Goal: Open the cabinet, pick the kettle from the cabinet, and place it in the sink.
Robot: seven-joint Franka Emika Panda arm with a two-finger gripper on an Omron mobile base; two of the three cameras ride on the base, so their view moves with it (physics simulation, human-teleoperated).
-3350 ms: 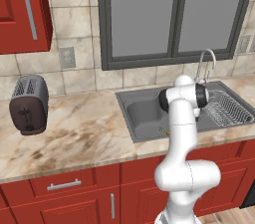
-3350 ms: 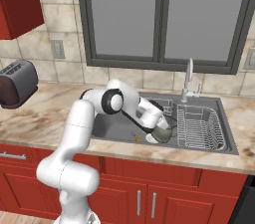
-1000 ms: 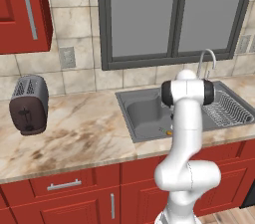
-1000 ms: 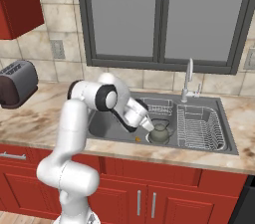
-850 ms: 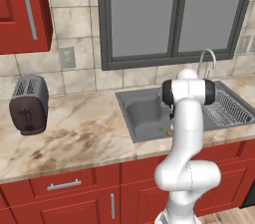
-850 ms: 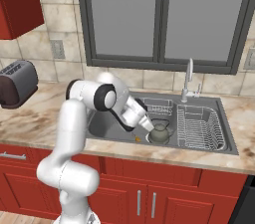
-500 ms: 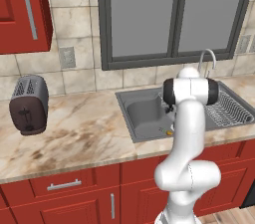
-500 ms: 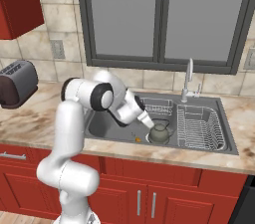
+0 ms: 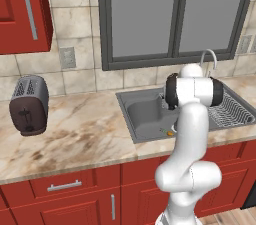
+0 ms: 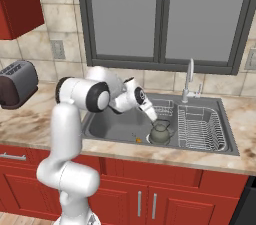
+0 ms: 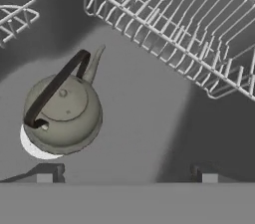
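Observation:
The grey-green kettle point(image 10: 160, 132) stands upright on the floor of the steel sink point(image 10: 108, 125), just left of the wire dish rack point(image 10: 200, 127). In the hand view the kettle point(image 11: 62, 113) lies left of centre, dark handle arched over its lid, spout toward the rack point(image 11: 174, 24). My gripper point(image 10: 151, 114) hangs open just above and left of the kettle, touching nothing; its fingertips point(image 11: 51, 173) stand wide apart around bare sink floor point(image 11: 149, 118). The red wall cabinet point(image 9: 20, 11) with its silver bar handle point(image 9: 28, 6) is at the upper left, door shut.
A curved chrome faucet point(image 10: 189, 76) rises behind the basin. A toaster point(image 9: 29, 104) stands on the marble counter point(image 9: 80, 134) to the left. A small orange bit point(image 10: 138, 140) lies on the sink floor. Red low cabinets point(image 9: 65, 194) run under the counter.
The gripper has lifted off the kettle and drawn up and left a little, with the elbow swinging left. The kettle stays put in the basin.

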